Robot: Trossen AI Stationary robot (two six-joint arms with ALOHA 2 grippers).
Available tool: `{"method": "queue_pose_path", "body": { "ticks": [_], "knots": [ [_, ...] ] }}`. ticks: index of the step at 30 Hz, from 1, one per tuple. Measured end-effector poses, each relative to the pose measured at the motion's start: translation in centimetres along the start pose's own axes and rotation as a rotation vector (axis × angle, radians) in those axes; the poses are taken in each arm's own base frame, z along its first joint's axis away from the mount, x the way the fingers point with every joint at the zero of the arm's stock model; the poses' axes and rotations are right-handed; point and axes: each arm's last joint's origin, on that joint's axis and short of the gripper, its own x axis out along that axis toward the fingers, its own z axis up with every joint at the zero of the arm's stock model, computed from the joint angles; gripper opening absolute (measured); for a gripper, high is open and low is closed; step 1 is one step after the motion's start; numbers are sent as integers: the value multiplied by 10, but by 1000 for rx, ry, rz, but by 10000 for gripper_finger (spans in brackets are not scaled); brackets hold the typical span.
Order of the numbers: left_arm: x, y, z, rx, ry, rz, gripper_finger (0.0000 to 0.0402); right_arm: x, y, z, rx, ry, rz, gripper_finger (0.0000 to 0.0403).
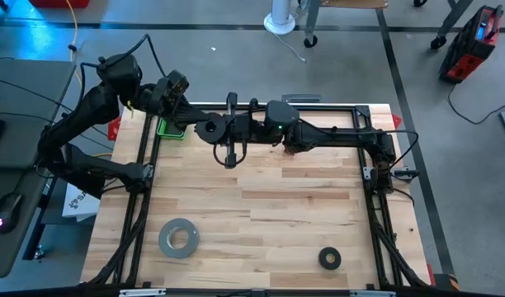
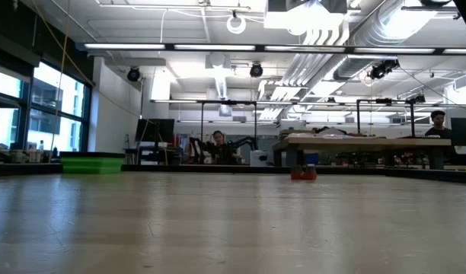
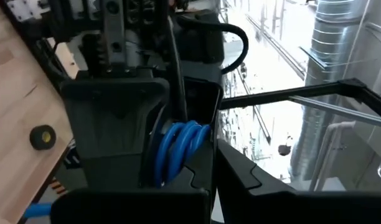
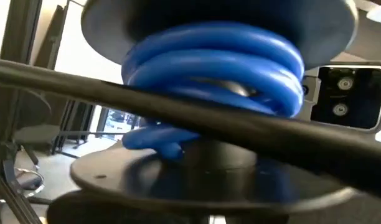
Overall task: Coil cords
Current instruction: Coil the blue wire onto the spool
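Note:
The small black round spool [image 1: 210, 128] is held over the far middle of the table. The thin blue cord [image 4: 215, 68] is wound in several turns round its core, and a short blue end [image 4: 154, 142] lies on one flange. My left gripper [image 1: 200, 124] comes from the far left and is shut on the spool. The blue coils [image 3: 178, 149] show beside its fingers. My right gripper [image 1: 230, 130] comes from the right and stands close beside the spool, which fills its wrist view. Neither gripper shows in the low view. My left gripper holds the spool with its fingers shut together, the wound blue cord [image 3: 181, 140] showing beside them. It comes level, from the table's far left. The spool is clear of the table with its round face up. The exact place of contact is hidden by the fingers.
A large grey tape roll [image 1: 178, 238] lies near the front left and a smaller black ring [image 1: 329, 258] near the front right. A green bin [image 1: 172, 129] stands at the far left edge. People sit in the room beyond the table [image 2: 218, 144].

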Motion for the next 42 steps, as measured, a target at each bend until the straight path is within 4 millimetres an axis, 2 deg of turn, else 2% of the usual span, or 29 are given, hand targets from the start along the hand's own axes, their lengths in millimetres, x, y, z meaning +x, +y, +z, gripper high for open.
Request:
{"method": "queue_pose_path", "body": {
  "ticks": [11,20,23,34,42],
  "knots": [
    [-13,3,-9,-38,26,66,1,-2,-13,-7,-105,34,-19,5],
    [-16,10,-12,-37,39,134,1,-3,-20,-12,-178,68,-4,5],
    [-18,13,-10,-6,29,161,1,-3,-20,-14,-184,88,-5,5],
    [-23,29,-10,60,80,280,1,-6,-19,-29,-381,231,54,5],
    [-25,38,-12,209,74,392,1,-10,-27,-38,-396,321,62,5]
  ]
}}
